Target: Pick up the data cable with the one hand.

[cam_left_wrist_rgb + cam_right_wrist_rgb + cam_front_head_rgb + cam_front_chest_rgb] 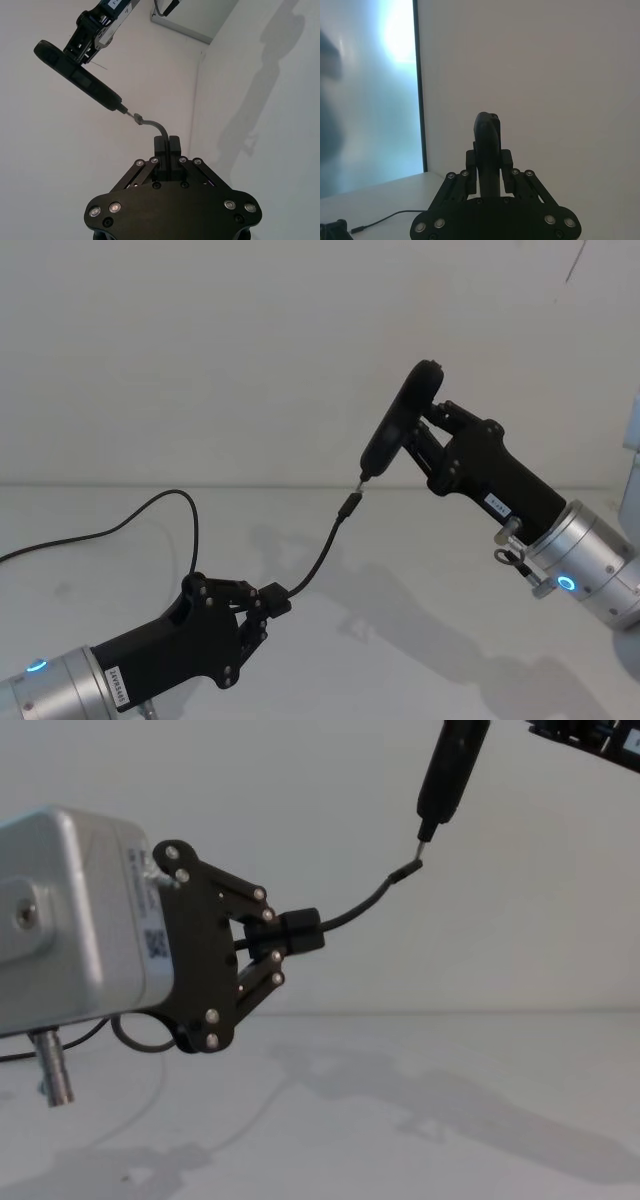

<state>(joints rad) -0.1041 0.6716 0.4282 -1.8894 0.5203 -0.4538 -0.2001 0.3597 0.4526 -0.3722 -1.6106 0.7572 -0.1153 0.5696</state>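
White counter (pixel 420 640) lay below as I had the left gripper (pixel 272 602) clenched on the data cable (pixel 318 562), its plug slanting up toward the right gripper (pixel 425 435) grasping the black device (pixel 400 420).

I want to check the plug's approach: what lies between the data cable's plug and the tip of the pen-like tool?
Nothing: in the left wrist view the plug sits just off the pen-like tool tip, with bare wall behind the gap. The left gripper holds the data cable.

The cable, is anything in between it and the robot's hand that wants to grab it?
No. The left end effector is already shut on the data cable, held up off the table. The plug end nearly meets the black device gripped by the right end effector.
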